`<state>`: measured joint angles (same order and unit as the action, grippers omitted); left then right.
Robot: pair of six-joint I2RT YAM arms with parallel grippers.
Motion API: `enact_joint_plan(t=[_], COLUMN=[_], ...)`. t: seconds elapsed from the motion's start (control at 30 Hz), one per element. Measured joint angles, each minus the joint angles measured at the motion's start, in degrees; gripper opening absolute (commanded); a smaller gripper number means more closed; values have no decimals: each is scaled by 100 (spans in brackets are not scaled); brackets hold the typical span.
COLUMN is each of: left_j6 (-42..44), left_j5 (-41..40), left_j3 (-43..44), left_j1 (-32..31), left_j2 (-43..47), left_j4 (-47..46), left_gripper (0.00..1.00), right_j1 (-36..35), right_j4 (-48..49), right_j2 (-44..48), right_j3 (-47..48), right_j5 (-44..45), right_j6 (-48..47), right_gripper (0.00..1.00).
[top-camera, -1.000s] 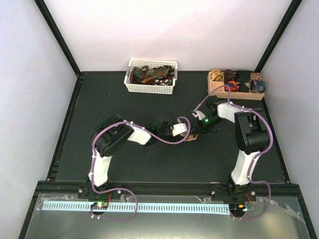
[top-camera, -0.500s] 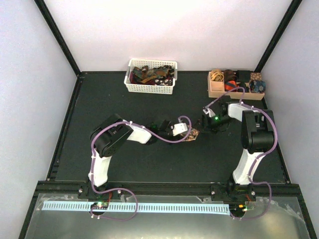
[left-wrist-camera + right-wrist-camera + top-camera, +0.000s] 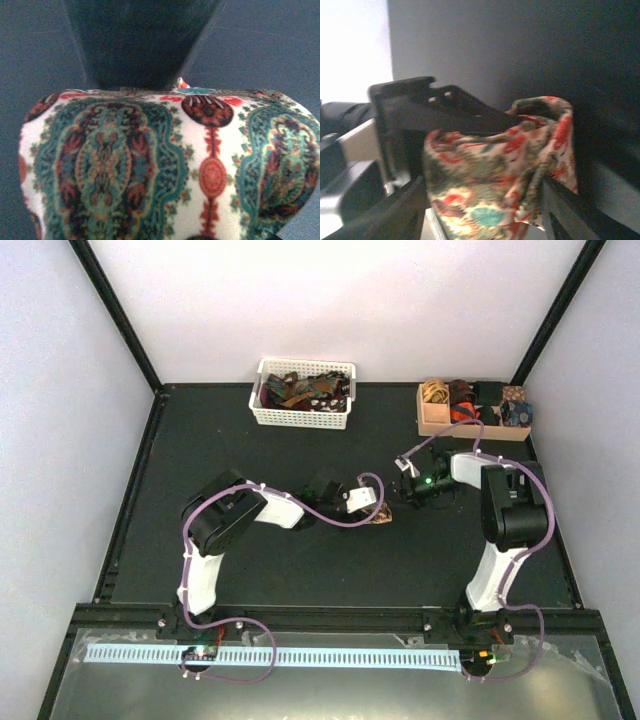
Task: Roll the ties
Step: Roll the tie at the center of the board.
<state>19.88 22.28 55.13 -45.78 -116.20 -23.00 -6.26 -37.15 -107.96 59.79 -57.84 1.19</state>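
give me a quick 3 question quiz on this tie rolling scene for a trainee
1. True or false: the left tool grips the floral tie.
2. Which sits farther right in the top view? A the basket B the box
3. Fill in: the right tool is ___ (open or shut).
Key: 1 true; 2 B; 3 open
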Motion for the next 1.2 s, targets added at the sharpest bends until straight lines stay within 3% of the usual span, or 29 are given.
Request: enact_joint_plan(t=[0.03, 0.27, 0.57, 0.63, 0.8, 0.83, 1.0, 1.2], left_j6=[0, 2, 2, 2, 2, 2, 2, 4], left_j5=[0, 4, 2, 2, 2, 2, 2, 0], left_j3=[0, 0, 0, 0, 0, 0, 0, 0], left_j1=[0, 0, 0, 0, -2, -2, -2, -4], left_j2=[0, 0, 0, 0, 0, 0, 0, 0], left_j4=[0, 0, 0, 0, 0, 0, 0, 0], left_gripper=[30, 30, 31, 31, 31, 31, 31, 31], right_j1=[0, -4, -15, -15, -15, -15, -15, -33], right_j4=[7, 208, 101, 70, 17, -11, -160, -236], right_j2=[90, 426, 297, 258, 214, 184, 66, 337], right_j3=[-50, -251, -328, -328, -326, -321, -260, -271], right_j5=[-105, -415, 431, 485, 446, 378, 232, 667], right_j6=[11, 44, -83, -111, -179, -153, -120, -68], right_gripper=[80, 85, 94, 90, 69, 70, 99, 100])
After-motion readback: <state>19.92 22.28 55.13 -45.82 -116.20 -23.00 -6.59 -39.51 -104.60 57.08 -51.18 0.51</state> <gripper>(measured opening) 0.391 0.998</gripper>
